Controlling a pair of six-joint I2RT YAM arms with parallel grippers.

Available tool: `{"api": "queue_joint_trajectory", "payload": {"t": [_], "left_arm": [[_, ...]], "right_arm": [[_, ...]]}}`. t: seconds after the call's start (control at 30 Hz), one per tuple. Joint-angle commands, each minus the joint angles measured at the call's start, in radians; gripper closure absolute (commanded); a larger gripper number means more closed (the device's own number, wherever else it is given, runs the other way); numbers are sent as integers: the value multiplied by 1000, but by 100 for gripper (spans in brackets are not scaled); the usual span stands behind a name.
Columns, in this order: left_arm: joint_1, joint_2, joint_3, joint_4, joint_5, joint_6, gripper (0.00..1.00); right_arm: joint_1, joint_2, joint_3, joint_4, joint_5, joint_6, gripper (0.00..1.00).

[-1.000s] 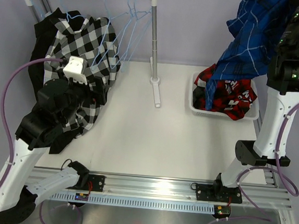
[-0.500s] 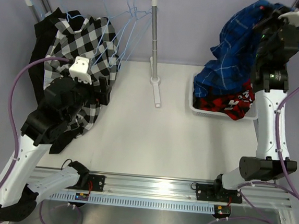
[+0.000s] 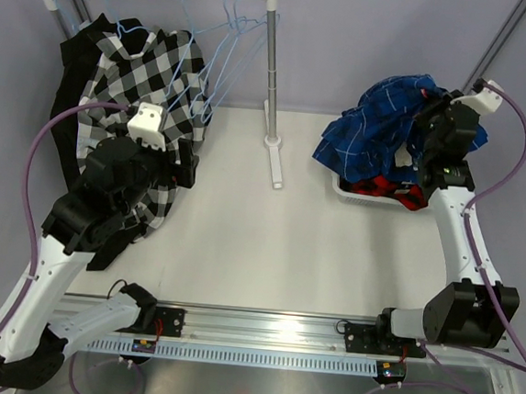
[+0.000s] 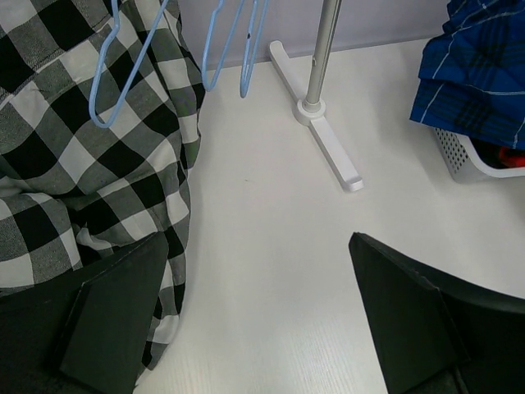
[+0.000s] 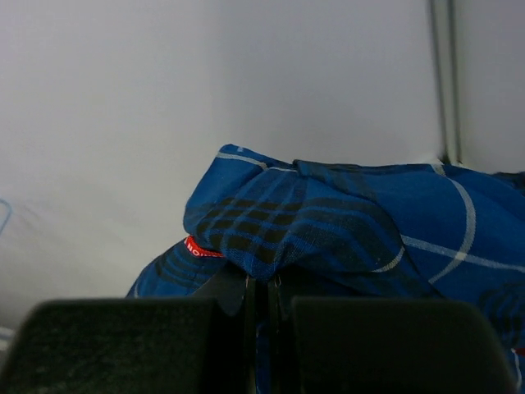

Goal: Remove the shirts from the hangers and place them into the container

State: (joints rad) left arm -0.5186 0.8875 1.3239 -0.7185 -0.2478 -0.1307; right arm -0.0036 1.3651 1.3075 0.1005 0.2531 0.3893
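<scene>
Blue cloth shirt with thin white checks (image 3: 377,124): bunched in a loose heap on top of the basket, spilling over the rim on the rail side, one fold caught in the right jaws.
Handling: judged light, limp and shapeless; nothing to break, but apt to drape, snag on a rim or slide off the pile.
Where to hold: a thick gathered fold or the collar, rather than a single thin layer.
Right gripper (image 5: 261,287): pressed together on a ridge of the blue fabric, with cloth mounded directly ahead of and above the fingertips and a small red label tab up and to their left.
Shallow white perforated plastic basket (image 3: 345,191): below the right jaws, under the blue heap.
Red-black plaid shirt (image 3: 395,185): in the basket beneath the blue one, lower than the right jaws.
Left gripper (image 4: 256,246): spread wide, holding nothing, with bare white table (image 4: 271,189) between the fingers.
Black-white check shirt (image 4: 66,148): hung on a hanger, just left of the left jaws, hem beside the left finger.
Thin light-blue wire hangers (image 3: 224,29): ahead of and above the left jaws, several bare.
White-and-metal clothes rail (image 4: 320,66): ahead of the left jaws, slightly right.
</scene>
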Motion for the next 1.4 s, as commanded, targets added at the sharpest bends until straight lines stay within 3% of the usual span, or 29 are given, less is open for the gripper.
{"api": "queue_joint_trajectory", "payload": {"t": [0.0, 0.23, 0.43, 0.5, 0.63, 0.7, 0.93, 1.07, 1.37], "left_arm": [[2, -25, -11, 21, 21, 8, 1], [2, -22, -15, 22, 27, 8, 1], [2, -12, -23, 22, 30, 5, 1], [2, -10, -23, 21, 28, 6, 1], [2, -4, -20, 22, 30, 6, 1], [2, -1, -20, 22, 31, 5, 1], [2, 13, -14, 22, 45, 6, 1], [2, 21, -8, 22, 51, 9, 1], [2, 11, -6, 21, 51, 13, 1]], "right_arm": [[-68, -76, -69, 52, 83, 86, 100], [-209, -176, -209, 18, 98, 123, 100], [-233, -192, -198, -13, 11, -22, 100], [-233, -153, -148, -80, -72, -56, 100], [-231, -3, 5, -437, -156, -76, 100], [-228, 72, 32, -514, -181, -67, 100], [-194, 291, 50, -787, -74, -86, 100], [-184, 429, 70, -829, 12, -72, 100], [-151, 568, 192, -858, -9, -130, 100]]}}
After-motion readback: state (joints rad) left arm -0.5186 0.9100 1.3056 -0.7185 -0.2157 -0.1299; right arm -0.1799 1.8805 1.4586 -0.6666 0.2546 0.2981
